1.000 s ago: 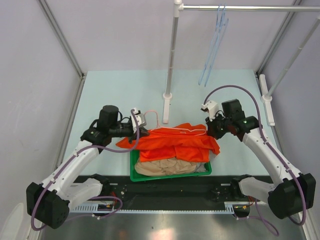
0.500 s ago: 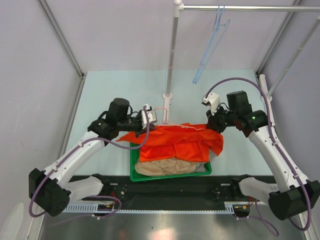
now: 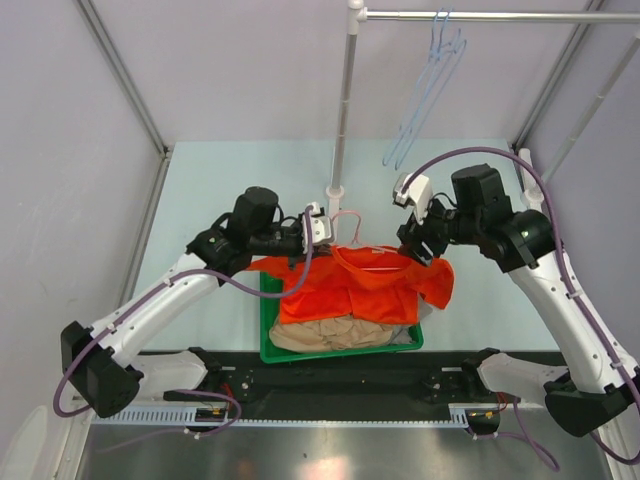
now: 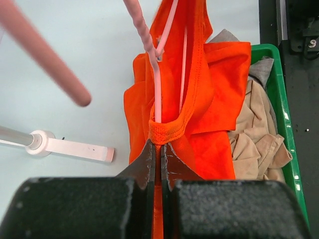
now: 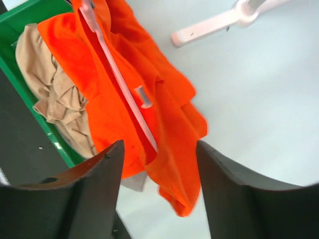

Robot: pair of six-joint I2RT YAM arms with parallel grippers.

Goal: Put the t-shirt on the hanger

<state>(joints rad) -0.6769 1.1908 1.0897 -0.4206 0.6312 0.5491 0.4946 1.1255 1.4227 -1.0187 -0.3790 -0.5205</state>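
Note:
The bright orange t-shirt [image 3: 352,290] hangs over the green basket [image 3: 268,352], draped on the pale pink hanger [image 3: 349,220], whose hook sticks up above the neck. My left gripper [image 3: 322,232] is shut on the t-shirt's neckband [image 4: 160,133], where the hanger's wire [image 4: 157,92] runs into the cloth. My right gripper [image 3: 412,243] stands open at the shirt's right shoulder. In the right wrist view its fingers [image 5: 107,164] are spread wide, with the t-shirt [image 5: 169,114] and the hanger's bar [image 5: 118,79] below them and nothing gripped.
The basket holds a beige garment [image 3: 325,333] and a bit of grey cloth [image 4: 262,69]. A white pole [image 3: 343,110] rises from a foot [image 3: 332,215] just behind the shirt. Light blue hangers [image 3: 425,95] hang on the top rail [image 3: 500,15].
My right gripper has opened and let go of the shirt's shoulder. Both arms have moved away from their bases and lifted the shirt and hanger a little. The blue hangers swing on the rail.

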